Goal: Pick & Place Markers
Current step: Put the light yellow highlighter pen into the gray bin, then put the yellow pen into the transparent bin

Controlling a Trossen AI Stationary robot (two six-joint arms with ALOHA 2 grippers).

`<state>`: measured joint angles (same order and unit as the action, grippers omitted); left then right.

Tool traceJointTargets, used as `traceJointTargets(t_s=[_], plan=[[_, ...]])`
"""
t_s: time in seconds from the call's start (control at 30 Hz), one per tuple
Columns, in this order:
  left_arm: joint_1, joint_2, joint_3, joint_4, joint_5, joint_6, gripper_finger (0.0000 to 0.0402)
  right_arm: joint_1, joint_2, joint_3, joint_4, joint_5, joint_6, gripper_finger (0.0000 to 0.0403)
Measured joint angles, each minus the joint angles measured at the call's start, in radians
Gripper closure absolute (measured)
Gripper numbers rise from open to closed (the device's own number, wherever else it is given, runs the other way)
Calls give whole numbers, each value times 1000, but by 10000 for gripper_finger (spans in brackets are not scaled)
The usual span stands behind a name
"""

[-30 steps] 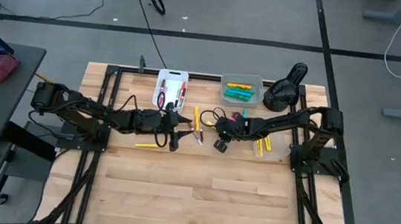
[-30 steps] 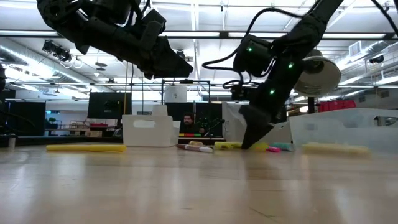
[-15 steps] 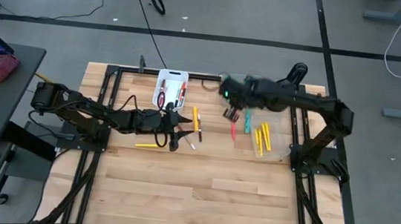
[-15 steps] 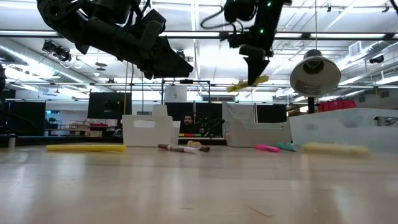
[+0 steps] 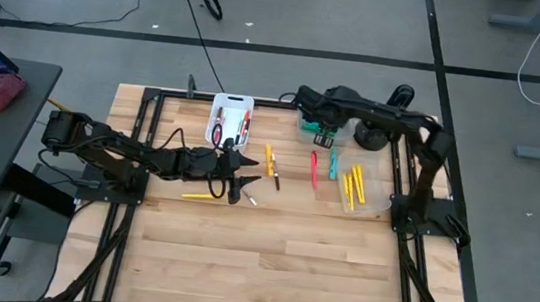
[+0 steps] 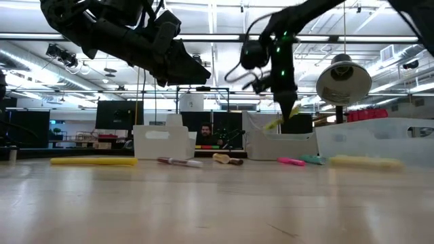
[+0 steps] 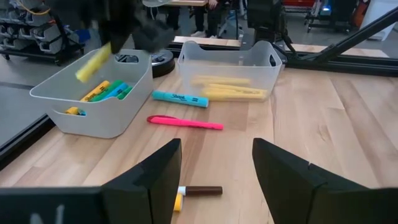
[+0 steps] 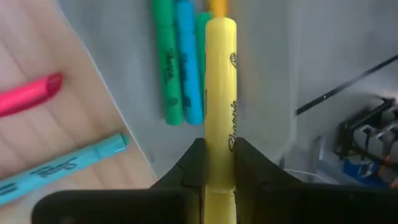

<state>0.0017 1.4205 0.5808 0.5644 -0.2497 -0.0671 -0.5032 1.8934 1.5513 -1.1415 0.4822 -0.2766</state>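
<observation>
Above the grey bin at the upper middle of the high view, our right gripper is clamped on a yellow highlighter; the right wrist view shows its fingers pinching the barrel, with green and blue markers already lying in the bin beneath it; we judge this one is about to be dropped in.

Left of centre in the high view, our left gripper hovers over the table with its fingers spread and nothing between them; a brown-capped marker lies just past its tips.

So the sorting is partly done; the white bin holds a few red and dark pens, the grey bin holds several highlighters, and the clear tray at the right holds yellow ones.

What is left, as far as we can see: a pink marker and a teal marker loose right of centre; a yellow marker at the left; an orange and a dark one near the middle.
</observation>
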Motion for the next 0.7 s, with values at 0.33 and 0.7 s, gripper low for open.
traceJointTargets(t_s=[0.33,0.7], plan=[[0,0,0,1,0,-1,196,-12,176,0,42,-8,-152,344],[0,0,0,1,0,-8,196,-12,136,0,127,-9,-67,264]])
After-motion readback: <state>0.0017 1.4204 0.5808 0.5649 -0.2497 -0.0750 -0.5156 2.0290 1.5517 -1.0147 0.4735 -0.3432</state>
